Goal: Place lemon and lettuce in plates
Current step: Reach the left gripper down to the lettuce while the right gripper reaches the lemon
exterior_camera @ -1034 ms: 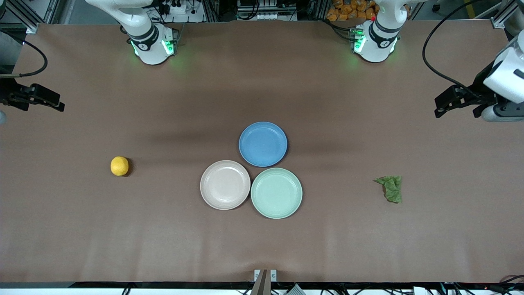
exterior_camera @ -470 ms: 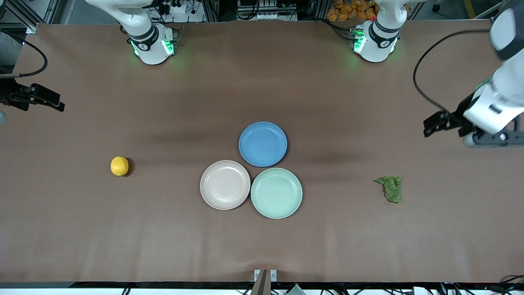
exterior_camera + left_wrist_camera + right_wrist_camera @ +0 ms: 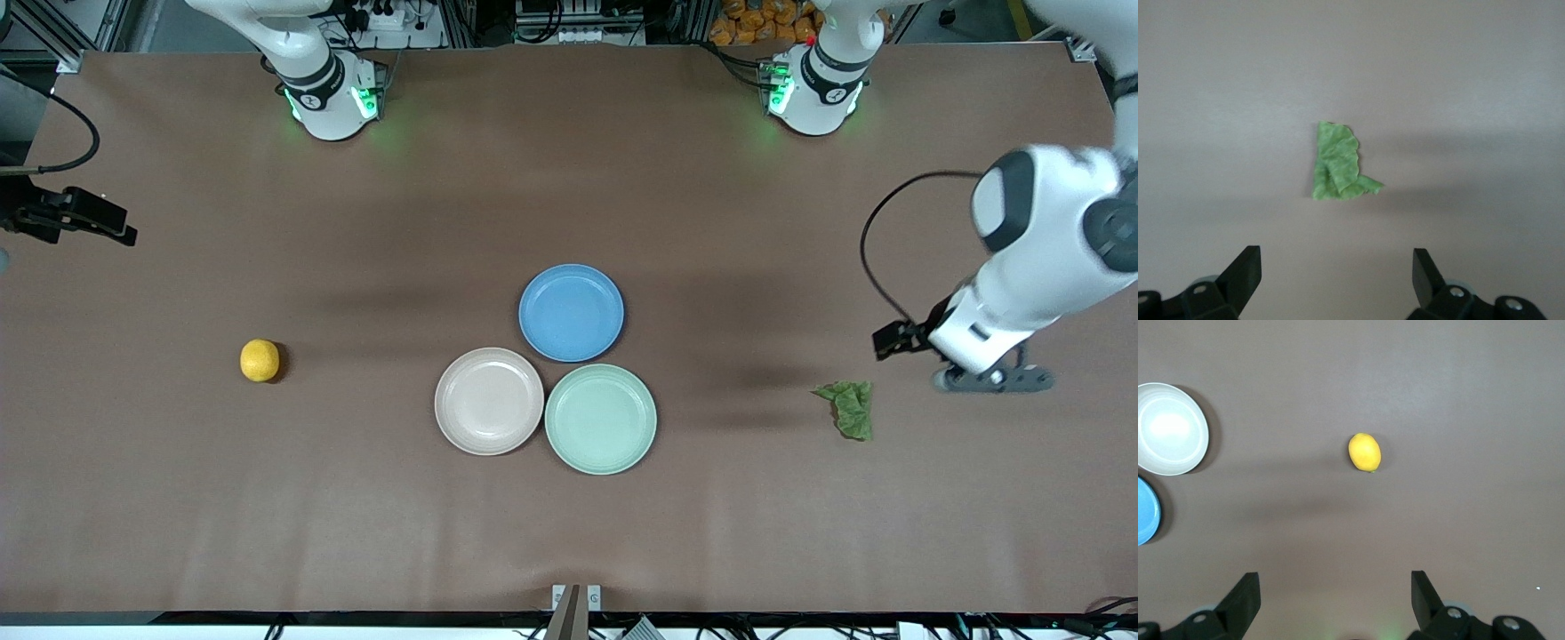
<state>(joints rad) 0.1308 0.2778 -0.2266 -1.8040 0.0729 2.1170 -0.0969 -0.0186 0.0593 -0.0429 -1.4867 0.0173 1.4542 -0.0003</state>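
The yellow lemon lies on the brown table toward the right arm's end. The green lettuce lies toward the left arm's end. A beige-pink plate and a mint green plate touch at mid-table, both with nothing on them. My left gripper hangs open over bare table beside the lettuce, holding nothing. My right gripper is open and holds nothing, high over the table's edge at the right arm's end, well apart from the lemon.
A blue plate sits against the other two, farther from the front camera. The arm bases stand at the table's back edge. A black cable loops from the left wrist.
The left arm has swung in from the table's end and come down toward the lettuce. The right arm has hardly moved. Lemon, lettuce and plates lie as before.
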